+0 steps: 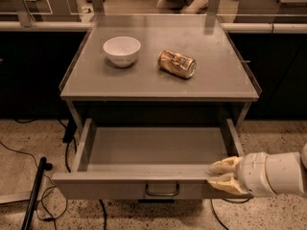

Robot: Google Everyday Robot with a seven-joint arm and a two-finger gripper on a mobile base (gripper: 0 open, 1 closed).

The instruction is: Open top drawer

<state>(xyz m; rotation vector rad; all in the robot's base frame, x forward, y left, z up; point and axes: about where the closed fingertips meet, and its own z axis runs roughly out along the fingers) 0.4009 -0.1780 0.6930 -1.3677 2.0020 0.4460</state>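
Grey metal top drawer [153,147], standing well out beneath the table [220,83] top; dark wire handle [162,190] at front centre. Cream-coloured gripper [216,175] at the drawer's right front corner, one finger inside the front panel and one outside, now opening. On the table: white bowl [122,50], upright; gold can [177,63] on its side, near the bowl but apart.

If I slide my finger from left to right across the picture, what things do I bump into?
black pole on the floor → white bowl → can lying on its side → gripper, at the right end of the open top drawer front
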